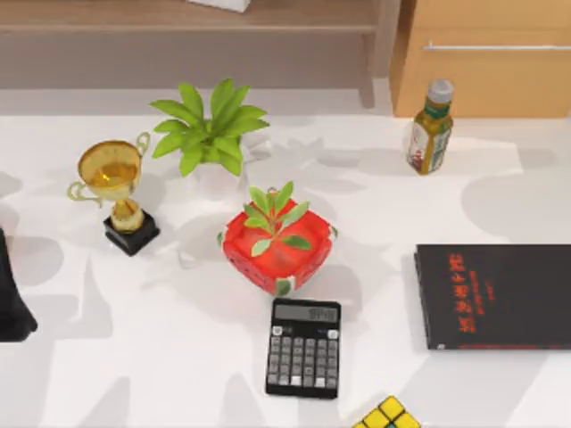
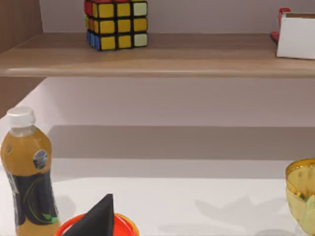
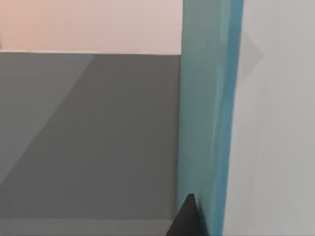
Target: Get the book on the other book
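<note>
The black book (image 1: pixel 495 297) at the top view's right edge bears unreadable red lettering. The teal book (image 3: pixel 206 113) stands against the right gripper's fingertip (image 3: pixel 186 219); its grip I cannot tell. The left arm (image 1: pixel 13 294) sits at left edge.

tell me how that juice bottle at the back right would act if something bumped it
The bottle stands tall and narrow, so it would probably tip. Its square body would likely not roll far afterwards. With its cap on, spilling seems unlikely.

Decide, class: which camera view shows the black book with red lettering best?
The top view: the black book lies flat at the table's right edge, cover and lettering facing up. The left wrist view faces the shelf and a juice bottle; the right wrist view has a teal surface.
</note>
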You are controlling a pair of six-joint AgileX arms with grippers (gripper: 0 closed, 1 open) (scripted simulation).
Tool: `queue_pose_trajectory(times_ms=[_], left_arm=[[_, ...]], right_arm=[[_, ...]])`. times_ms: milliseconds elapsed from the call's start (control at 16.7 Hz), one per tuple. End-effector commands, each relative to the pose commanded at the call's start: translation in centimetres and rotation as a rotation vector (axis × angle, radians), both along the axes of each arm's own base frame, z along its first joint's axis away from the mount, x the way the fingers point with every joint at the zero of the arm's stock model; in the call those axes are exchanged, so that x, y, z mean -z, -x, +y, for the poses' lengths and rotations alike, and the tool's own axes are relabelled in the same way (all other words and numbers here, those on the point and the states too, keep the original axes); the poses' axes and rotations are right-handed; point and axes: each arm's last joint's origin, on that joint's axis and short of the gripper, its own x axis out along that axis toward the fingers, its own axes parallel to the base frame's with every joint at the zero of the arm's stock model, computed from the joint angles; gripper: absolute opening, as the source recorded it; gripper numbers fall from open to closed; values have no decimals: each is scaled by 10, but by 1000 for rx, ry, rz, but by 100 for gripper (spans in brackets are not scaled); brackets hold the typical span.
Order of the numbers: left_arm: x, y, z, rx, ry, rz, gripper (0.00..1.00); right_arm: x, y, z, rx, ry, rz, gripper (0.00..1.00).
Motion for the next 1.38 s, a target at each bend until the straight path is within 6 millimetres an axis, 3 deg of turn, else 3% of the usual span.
queue_pose_trajectory(times_ms=[1140,1380], left_arm=[[0,0,0,0,0,0,100],[0,0,0,0,0,0,100]], right_arm=[[-11,10,1,1,-3,1,0],[-31,24,7,63,-71,-13,0]])
